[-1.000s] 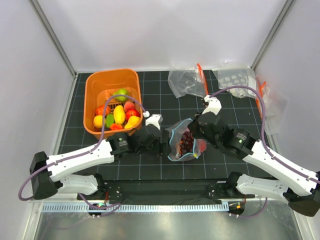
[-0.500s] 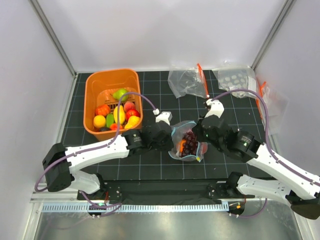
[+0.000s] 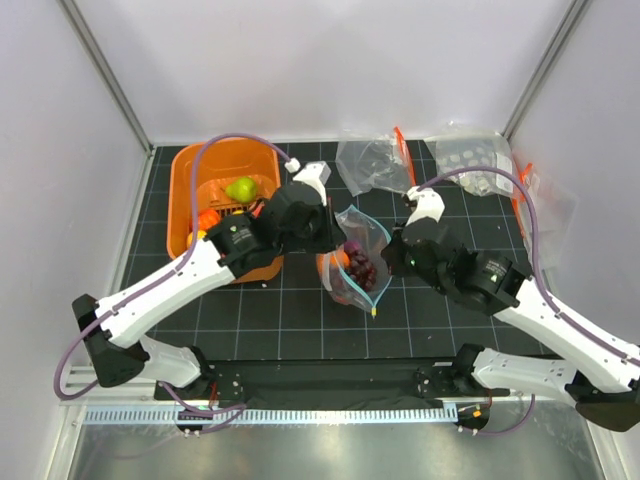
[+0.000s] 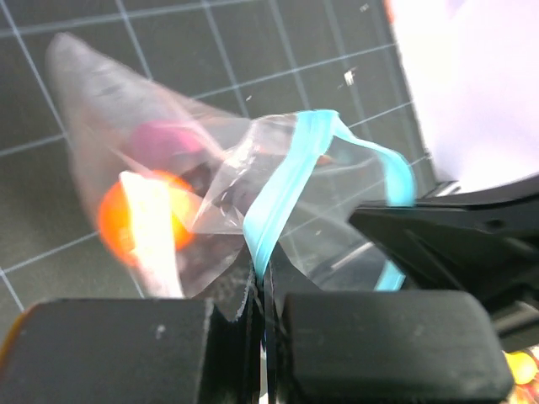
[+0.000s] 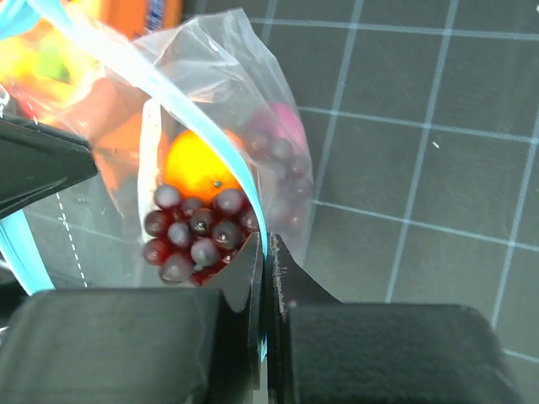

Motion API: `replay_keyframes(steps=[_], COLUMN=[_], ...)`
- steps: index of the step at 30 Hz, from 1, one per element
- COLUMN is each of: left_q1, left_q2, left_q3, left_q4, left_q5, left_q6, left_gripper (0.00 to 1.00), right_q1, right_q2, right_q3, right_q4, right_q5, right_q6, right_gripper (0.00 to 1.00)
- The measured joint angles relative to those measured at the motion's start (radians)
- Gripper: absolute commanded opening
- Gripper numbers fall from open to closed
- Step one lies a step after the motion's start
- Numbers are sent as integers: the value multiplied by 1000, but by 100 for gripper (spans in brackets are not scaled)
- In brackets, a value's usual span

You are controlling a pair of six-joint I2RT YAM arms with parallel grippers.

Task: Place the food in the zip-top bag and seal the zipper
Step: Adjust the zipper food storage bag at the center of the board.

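Observation:
The clear zip-top bag (image 3: 364, 236) hangs off the mat between my two grippers. Inside it are dark purple grapes (image 5: 194, 232) and an orange fruit (image 5: 195, 168). My left gripper (image 3: 335, 232) is shut on the light-blue zipper (image 4: 286, 177) at the bag's left end, pinching the strip flat. At the other end, my right gripper (image 3: 390, 258) is shut on the same strip (image 5: 210, 143). More food, including a green pear (image 3: 240, 188), lies in the orange basket (image 3: 225, 156) behind the left arm.
Crumpled clear bags with orange-red strips (image 3: 375, 160) lie at the back of the black grid mat, with another (image 3: 470, 152) at the back right. White walls and metal posts close in the sides and rear.
My left gripper shut on the zipper strip and rose toward the back of the mat, lifting the bag off the mat. The right gripper kept its grip and shifted slightly.

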Motion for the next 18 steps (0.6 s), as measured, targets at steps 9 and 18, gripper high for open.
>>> replay_keyframes(steps=[9,18], left_q1=[27,123], left_q2=[-53,-95], left_q3=[-4,-151], left_q4=[-18,6], left_q5=[34,123], left_q6=[29,27], left_gripper=[0,0], right_q1=[0,0], right_q2=[15,26], right_q3=[89,42], right_q4=[0,19], right_q5=[-53,-92], right_q6=[-37,-33], right_gripper=[2,6])
